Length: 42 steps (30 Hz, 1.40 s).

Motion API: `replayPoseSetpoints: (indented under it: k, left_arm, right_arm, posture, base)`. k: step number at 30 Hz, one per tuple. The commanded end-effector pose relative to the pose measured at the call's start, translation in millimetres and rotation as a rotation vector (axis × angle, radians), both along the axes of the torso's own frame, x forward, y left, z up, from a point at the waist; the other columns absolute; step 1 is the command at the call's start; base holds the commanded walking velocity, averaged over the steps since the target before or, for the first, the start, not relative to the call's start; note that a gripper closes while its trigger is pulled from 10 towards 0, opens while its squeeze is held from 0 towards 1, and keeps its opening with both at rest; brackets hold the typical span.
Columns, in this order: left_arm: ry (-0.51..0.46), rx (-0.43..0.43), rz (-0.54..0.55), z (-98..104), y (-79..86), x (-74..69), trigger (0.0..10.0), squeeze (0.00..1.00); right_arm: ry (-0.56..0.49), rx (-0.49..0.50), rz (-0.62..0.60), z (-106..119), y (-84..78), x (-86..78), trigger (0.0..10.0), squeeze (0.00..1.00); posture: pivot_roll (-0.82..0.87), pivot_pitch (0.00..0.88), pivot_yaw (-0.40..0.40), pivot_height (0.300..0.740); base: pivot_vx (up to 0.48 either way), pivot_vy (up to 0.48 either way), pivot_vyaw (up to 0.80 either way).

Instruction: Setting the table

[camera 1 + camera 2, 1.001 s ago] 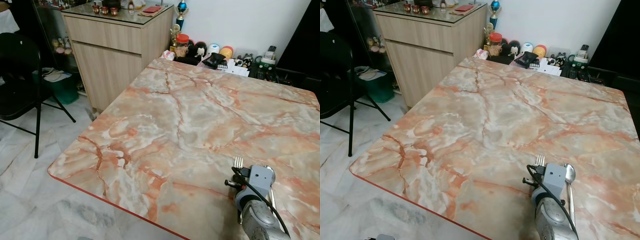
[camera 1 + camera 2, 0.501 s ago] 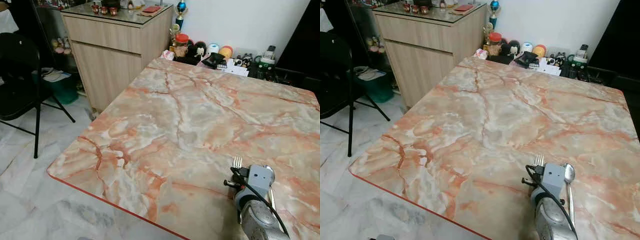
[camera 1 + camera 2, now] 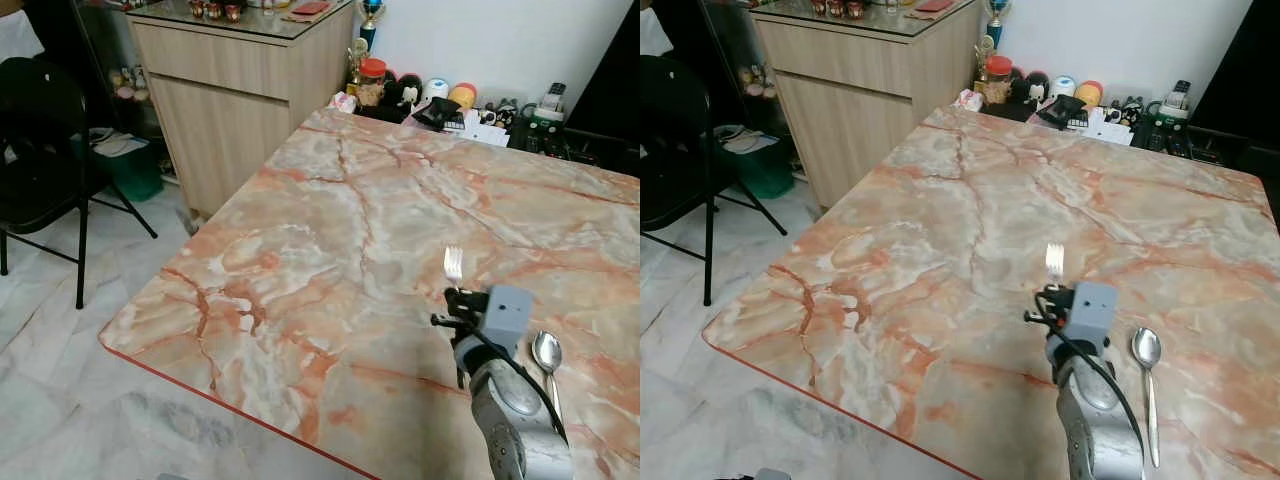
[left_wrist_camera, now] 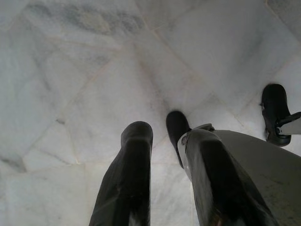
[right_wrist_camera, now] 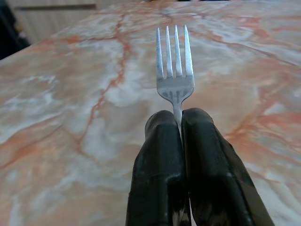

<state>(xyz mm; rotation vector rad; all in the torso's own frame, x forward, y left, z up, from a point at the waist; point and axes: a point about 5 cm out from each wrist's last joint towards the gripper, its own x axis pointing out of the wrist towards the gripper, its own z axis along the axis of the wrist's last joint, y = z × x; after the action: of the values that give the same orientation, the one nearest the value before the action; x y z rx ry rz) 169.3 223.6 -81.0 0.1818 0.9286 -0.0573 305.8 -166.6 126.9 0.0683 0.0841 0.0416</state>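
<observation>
Fork in the air over the table, spoon already laid.
Marble table (image 3: 330, 230) carries 1 spoon (image 3: 1148, 370) flat near the robot's edge, bowl pointing away from the robot. Right gripper (image 5: 180, 123) has both fingers clamped on the fork (image 5: 174, 66) at its neck, tines pointing out, held above the tabletop to the left of the spoon. Left gripper (image 4: 162, 141) hangs idle over the floor, fingers apart, nothing in them. My read: lower the fork level, handle parallel to the spoon, leave a plate-wide gap between them, release only once it touches down.
</observation>
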Motion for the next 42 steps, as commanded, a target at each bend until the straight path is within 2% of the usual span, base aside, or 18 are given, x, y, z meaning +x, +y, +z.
replayPoseSetpoints:
  k: [1, 4, 11, 23, 27, 30, 42]
  left_arm:
    - [0.046, 0.006, 0.004, -5.0, 0.3, -9.8, 10.0, 0.00]
    - [0.047, 0.013, 0.008, -5.1, 1.4, -10.5, 10.0, 0.00]
    - [0.046, 0.010, -0.003, -5.3, -1.1, -9.7, 10.0, 0.00]
    - [0.044, 0.009, -0.011, -5.2, -1.9, -9.5, 10.0, 0.00]
    - [0.046, 0.036, -0.043, -5.7, -2.0, -10.8, 10.0, 0.00]
    - [0.047, 0.029, -0.030, -5.9, -2.0, -11.1, 10.0, 0.00]
    - [0.051, 0.015, -0.010, -5.4, -0.5, -10.3, 10.0, 0.00]
  right_arm:
    - [-0.046, -0.021, 0.016, 9.6, 0.6, -0.1, 10.0, 0.00]
    - [-0.105, -0.076, 0.035, 19.9, -0.4, -1.5, 10.0, 0.00]
    - [-0.156, -0.067, -0.010, 26.2, -8.7, -4.6, 10.0, 0.00]
    - [-0.206, -0.073, -0.004, 34.4, -1.9, -1.8, 10.0, 0.00]
    - [-0.214, -0.065, -0.006, 36.3, -0.9, -0.8, 10.0, 0.00]
    - [-0.212, -0.063, -0.007, 35.4, -0.6, -0.6, 10.0, 0.00]
    - [-0.241, -0.044, 0.001, 37.7, 4.5, 0.4, 10.0, 0.00]
  posture:
    - [-0.01, 0.101, -0.028, 0.740]
    - [-0.02, 0.089, -0.029, 0.740]
    - [-0.03, 0.067, -0.028, 0.740]
    - [-0.03, 0.084, -0.032, 0.740]
    - [-0.02, 0.091, -0.032, 0.740]
    - [-0.02, 0.096, -0.032, 0.740]
    - [-0.02, 0.102, -0.031, 0.740]
  base:
    - [0.000, 0.000, 0.00]
    - [0.000, 0.000, 0.00]
    - [0.000, 0.000, -0.12]
    - [0.000, 0.000, -0.76]
    - [0.000, -0.240, -0.76]
    - [0.000, -0.480, -0.76]
    - [0.000, 0.000, -0.67]
